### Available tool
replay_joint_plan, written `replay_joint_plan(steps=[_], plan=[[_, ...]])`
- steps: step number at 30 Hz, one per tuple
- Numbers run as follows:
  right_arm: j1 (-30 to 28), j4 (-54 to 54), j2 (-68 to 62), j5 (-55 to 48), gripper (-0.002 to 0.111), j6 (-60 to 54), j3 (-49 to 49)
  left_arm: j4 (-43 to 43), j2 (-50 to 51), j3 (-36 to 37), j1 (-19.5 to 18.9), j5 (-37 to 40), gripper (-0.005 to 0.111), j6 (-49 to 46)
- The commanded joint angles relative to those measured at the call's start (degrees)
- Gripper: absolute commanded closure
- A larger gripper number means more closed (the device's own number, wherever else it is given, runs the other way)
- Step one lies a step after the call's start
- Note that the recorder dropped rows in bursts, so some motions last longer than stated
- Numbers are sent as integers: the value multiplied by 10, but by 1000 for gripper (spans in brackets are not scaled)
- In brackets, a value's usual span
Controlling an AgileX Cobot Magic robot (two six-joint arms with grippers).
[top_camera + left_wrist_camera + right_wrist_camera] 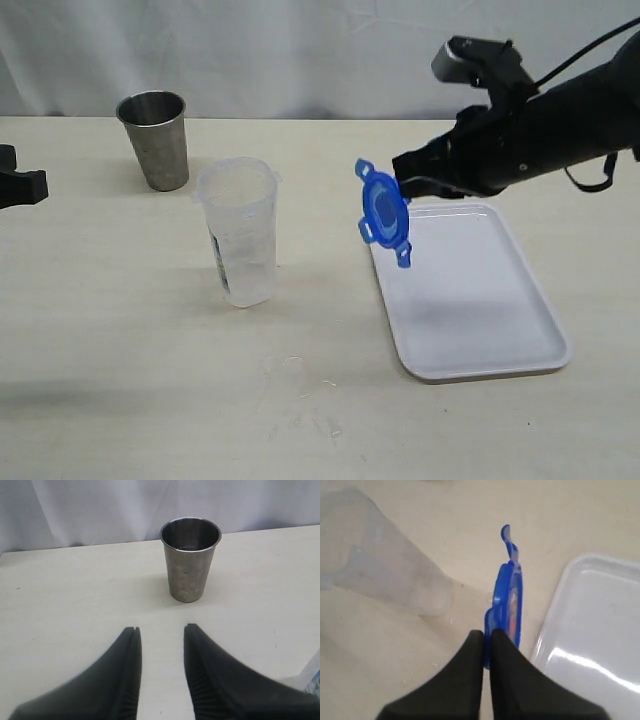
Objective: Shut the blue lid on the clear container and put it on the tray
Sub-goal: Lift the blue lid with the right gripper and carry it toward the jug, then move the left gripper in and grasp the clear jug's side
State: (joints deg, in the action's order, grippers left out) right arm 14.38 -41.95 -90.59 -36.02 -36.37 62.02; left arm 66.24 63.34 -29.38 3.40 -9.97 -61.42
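Observation:
The blue lid (384, 211) hangs on edge in the air over the left edge of the white tray (470, 310). My right gripper (408, 178) is shut on its rim. The right wrist view shows the lid (508, 600) edge-on, pinched between the dark fingers (487, 636), with the tray (590, 645) beside it. The clear container (238, 232) stands upright and uncovered on the table, left of the lid; it appears blurred as the container (385, 575) in the right wrist view. My left gripper (160, 628) is open with nothing in it, at the table's far left edge (20, 186).
A grey metal cup (155, 138) stands upright behind and left of the container; the left wrist view faces this cup (190, 560) directly. A white curtain backs the beige table.

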Motion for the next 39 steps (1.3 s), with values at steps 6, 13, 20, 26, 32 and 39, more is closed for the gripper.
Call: replay_joint_plan(steps=[6, 13, 20, 26, 32, 39], plan=[[19, 25, 34, 0, 104, 17, 72, -2, 0, 3, -1, 1, 77, 2], [117, 250, 30, 44, 104, 186, 146, -3, 0, 3, -1, -2, 77, 2], [204, 505, -9, -8, 104, 369, 218, -3, 0, 3, -1, -2, 77, 2], [258, 552, -57, -60, 104, 418, 259, -3, 0, 3, -1, 0, 77, 2], [271, 585, -83, -114, 104, 453, 298, -3, 0, 3, -1, 0, 77, 0], [271, 580, -85, -138, 104, 460, 305, -3, 0, 3, -1, 0, 77, 0]])
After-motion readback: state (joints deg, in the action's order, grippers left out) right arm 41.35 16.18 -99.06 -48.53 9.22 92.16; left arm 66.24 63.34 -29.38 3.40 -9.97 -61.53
